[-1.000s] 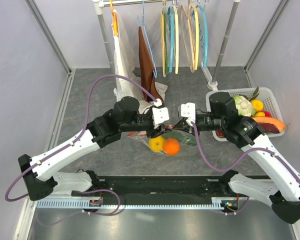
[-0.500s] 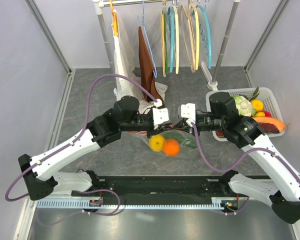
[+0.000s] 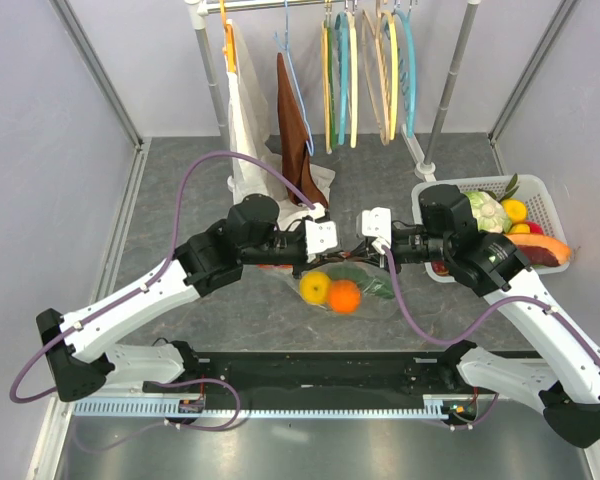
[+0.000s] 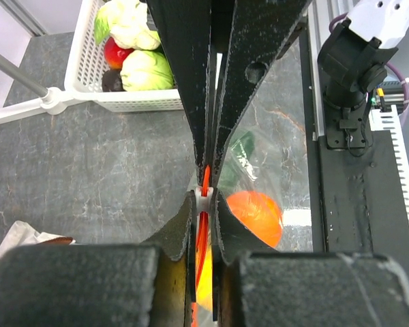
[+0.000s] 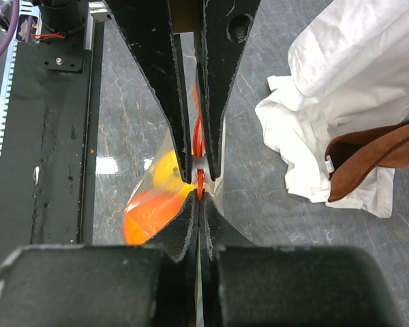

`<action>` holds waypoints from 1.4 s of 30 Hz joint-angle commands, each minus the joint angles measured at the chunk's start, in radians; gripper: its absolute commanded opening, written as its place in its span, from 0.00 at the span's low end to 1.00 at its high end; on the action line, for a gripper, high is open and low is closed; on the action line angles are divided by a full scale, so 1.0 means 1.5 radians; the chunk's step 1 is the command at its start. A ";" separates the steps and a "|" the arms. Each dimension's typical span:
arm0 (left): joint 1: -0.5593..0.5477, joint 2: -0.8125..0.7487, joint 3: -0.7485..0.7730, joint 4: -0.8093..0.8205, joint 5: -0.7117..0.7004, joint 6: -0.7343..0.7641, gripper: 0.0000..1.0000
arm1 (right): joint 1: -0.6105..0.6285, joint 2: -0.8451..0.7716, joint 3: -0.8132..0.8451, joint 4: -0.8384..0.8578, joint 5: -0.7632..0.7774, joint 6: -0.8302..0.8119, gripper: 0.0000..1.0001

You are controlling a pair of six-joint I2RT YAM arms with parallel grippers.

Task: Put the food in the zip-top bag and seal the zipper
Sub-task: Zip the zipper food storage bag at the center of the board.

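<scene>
Orange-red zipper [image 4: 202,235], clamped by left gripper [image 4: 203,204] and right gripper [image 5: 199,182].
Your top view hides both grips; only the wrist views show them.

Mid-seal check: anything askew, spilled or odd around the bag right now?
Nothing spilled: orange, yellow fruit and green vegetable sit inside the zip-top bag, and left gripper and right gripper have jaws shut on the zipper. Only oddity: the white garment trails crumpled onto the table behind, apart from the bag.
</scene>
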 commanded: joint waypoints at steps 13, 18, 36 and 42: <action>0.031 -0.036 -0.040 -0.048 -0.028 0.057 0.03 | 0.004 -0.026 0.026 0.022 -0.022 -0.020 0.00; 0.044 -0.047 -0.056 -0.057 -0.030 0.067 0.03 | 0.003 -0.030 0.025 0.022 -0.016 -0.021 0.00; 0.069 -0.128 -0.179 -0.106 -0.072 0.124 0.02 | 0.004 -0.032 0.026 0.022 0.016 -0.025 0.00; 0.081 -0.165 -0.231 -0.128 -0.092 0.150 0.02 | 0.004 -0.034 0.022 0.024 0.026 -0.026 0.00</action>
